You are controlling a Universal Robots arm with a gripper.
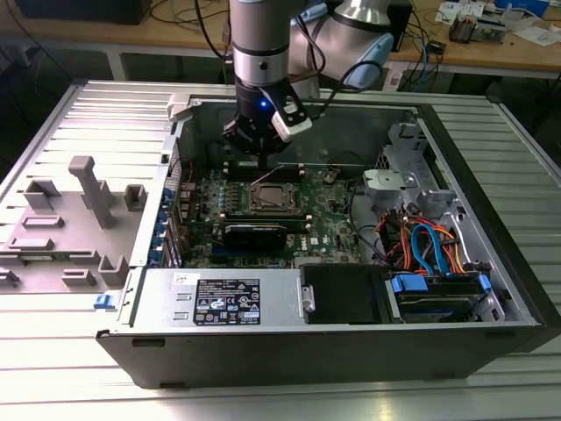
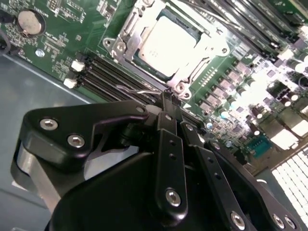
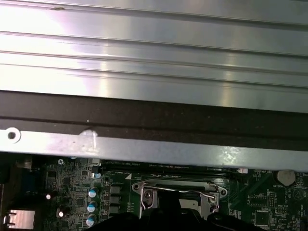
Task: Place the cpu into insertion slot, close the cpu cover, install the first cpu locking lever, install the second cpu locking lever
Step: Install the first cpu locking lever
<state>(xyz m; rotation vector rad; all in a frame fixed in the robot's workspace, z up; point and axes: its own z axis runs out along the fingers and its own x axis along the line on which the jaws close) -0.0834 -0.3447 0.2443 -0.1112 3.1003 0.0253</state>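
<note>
- The cpu (image 2: pixel 168 41) lies seated in the insertion slot (image 2: pixel 113 46), with the cpu cover (image 2: pixel 129 30) down flat over it. Judging from this, the step in hand is setting a locking lever.
- A thin wire locking lever (image 2: pixel 137 90) runs along the socket's edge to the corner by the gripper (image 2: pixel 168 98).
- To do this step well, the tip should probably bear squarely on the wire. It should follow the lever's own arc down and under its catch, not push straight down.
- A slip here could drive the tip onto the green circuit board (image 2: pixel 53 33) or the long black card slots (image 2: pixel 103 72) just beside the lever.
- The cpu's top is a flat, pale silver square, glaring under the light, seen through the cover's large central window. The cover is a thin silvery frame with screws at the corners.
- In the second wrist view the gripper's two dark fingers (image 2: pixel 169 144) are drawn together to one narrow tip. The tip is touching or just beside the lever's end. I cannot tell whether any wire is pinched between them.
- In the exterior view the gripper (image 1: pixel 257 158) hangs low over the socket's far edge.
- The board sits inside an open computer case (image 1: pixel 351 346) lying flat on a ribbed metal table (image 1: pixel 53 114).
</note>
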